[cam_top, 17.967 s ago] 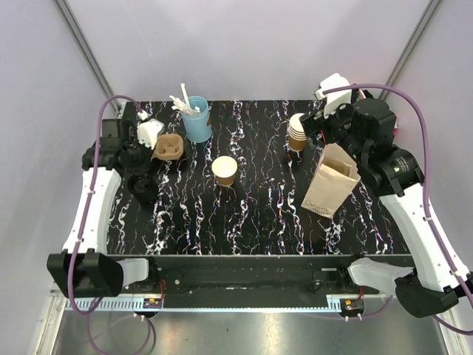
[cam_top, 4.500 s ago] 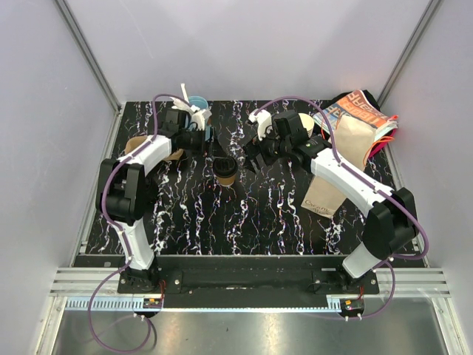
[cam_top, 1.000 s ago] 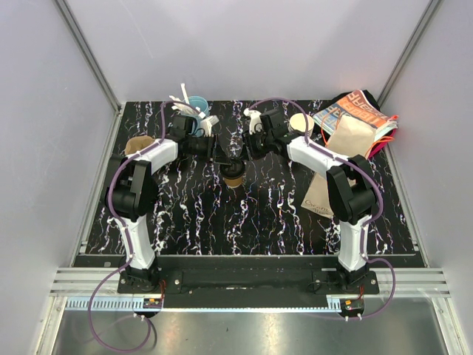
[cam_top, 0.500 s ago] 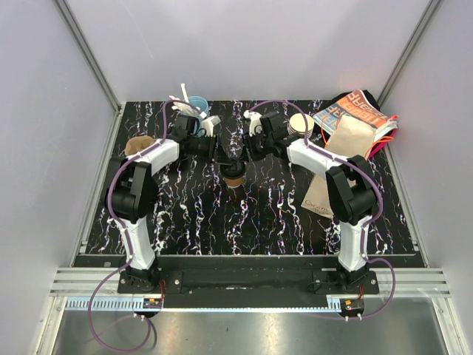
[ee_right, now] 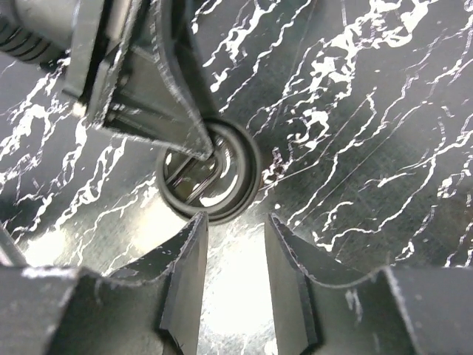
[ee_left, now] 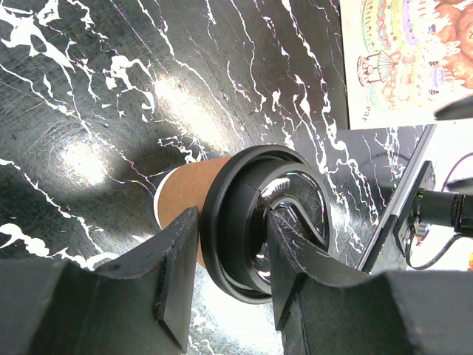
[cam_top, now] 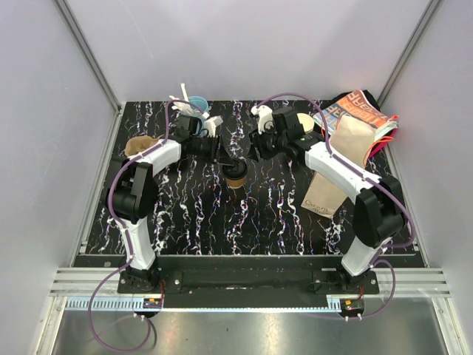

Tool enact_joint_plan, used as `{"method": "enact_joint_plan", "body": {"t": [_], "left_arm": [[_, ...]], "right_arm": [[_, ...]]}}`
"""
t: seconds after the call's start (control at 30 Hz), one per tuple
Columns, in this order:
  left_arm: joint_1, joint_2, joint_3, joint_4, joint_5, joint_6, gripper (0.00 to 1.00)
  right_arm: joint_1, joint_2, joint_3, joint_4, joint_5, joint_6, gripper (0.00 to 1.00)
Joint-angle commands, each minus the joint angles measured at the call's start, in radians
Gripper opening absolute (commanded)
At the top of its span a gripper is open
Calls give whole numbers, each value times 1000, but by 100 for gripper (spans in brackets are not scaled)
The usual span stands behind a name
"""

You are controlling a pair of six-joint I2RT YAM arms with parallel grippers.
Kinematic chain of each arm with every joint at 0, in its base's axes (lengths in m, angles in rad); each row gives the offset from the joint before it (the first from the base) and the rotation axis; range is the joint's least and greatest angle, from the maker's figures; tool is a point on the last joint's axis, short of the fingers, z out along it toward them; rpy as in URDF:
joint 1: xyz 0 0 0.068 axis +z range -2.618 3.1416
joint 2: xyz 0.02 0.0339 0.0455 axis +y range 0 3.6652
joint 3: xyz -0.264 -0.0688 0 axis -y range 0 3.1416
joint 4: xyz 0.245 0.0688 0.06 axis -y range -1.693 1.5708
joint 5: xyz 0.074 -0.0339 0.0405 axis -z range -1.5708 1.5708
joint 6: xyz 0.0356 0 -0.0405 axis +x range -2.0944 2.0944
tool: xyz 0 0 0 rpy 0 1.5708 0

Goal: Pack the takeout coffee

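Two grippers are flanking the takeout coffee (cam_top: 236,178), central on the table (cam_top: 185,214): my left gripper (ee_left: 230,225) pinching its black lid (ee_left: 255,237), my right gripper (ee_right: 235,222) open at 1 o'clock. Seemingly light, crushable; grasp the wall gently.

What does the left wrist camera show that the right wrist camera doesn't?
Only the left wrist view shows the brown wall of the coffee cup under the black lid, and a colourful printed sheet in the top right corner. Only the right wrist view clearly shows the right hand, open and empty, just short of the lid. Both show the lid, the left hand clamped on it, and the black marbled table.
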Motion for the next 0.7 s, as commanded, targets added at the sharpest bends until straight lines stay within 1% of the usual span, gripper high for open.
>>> {"method": "enact_joint_plan", "body": {"t": [0.0,0.17,0.27,0.3,0.5,0.67], "left_arm": [[-19,80,-73,-130,-238,71,33],[-19,82,-76,-127,-241,68,32],[-19,74,-82,-122,-243,68,32],[-19,74,-82,-119,-246,68,32],[-19,74,-82,-117,-246,67,32],[-19,73,-83,-116,-243,67,32]], "right_arm": [[-4,-22,-77,-5,-46,-4,43],[0,20,-138,41,-60,21,43],[4,35,-144,67,-71,36,43],[4,40,-143,72,-84,67,43],[6,70,-112,87,-129,118,46],[15,101,-80,89,-115,144,47]]}}
